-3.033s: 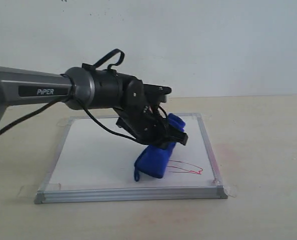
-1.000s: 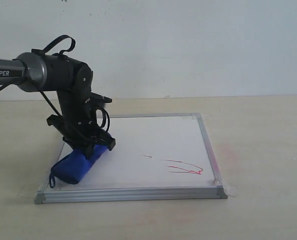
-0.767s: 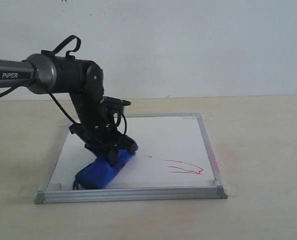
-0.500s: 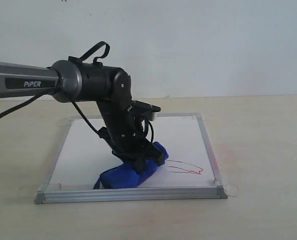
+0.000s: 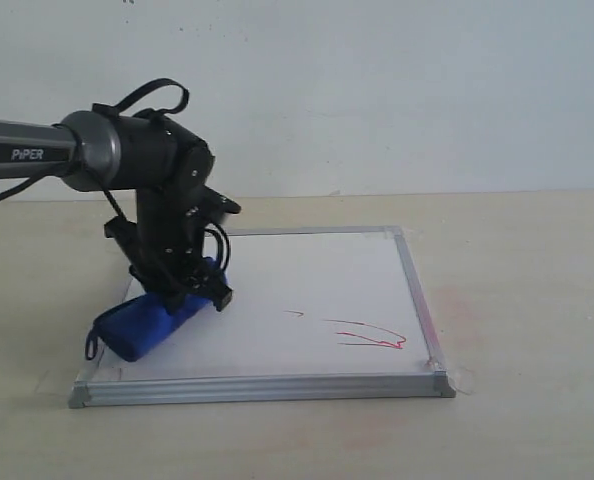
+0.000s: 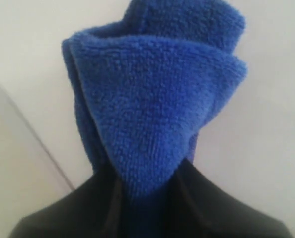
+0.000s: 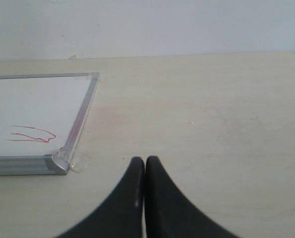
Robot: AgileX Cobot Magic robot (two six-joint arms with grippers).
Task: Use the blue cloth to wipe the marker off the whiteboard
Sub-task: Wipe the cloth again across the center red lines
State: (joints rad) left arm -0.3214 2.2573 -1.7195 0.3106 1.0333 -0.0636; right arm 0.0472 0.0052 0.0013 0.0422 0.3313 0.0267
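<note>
The whiteboard lies flat on the table, silver-framed with tape at its corners. Red marker lines run along its near right part; the right wrist view shows the same marker on the whiteboard. My left gripper is shut on the blue cloth, which rests rolled on the board's near left corner, its loop hanging past the frame. The blue cloth fills the left wrist view, pinched between the dark jaws of my left gripper. My right gripper is shut on nothing, over bare table off the board's corner.
The beige table stretches to the right of the board, with a faint pink stain beside the frame. A pale wall rises behind the table. A tape tab sticks out at the board's near right corner.
The left gripper has swept the cloth from beside the red lines back to the board's near left corner. A thin dark stroke left of the red lines shows again.
</note>
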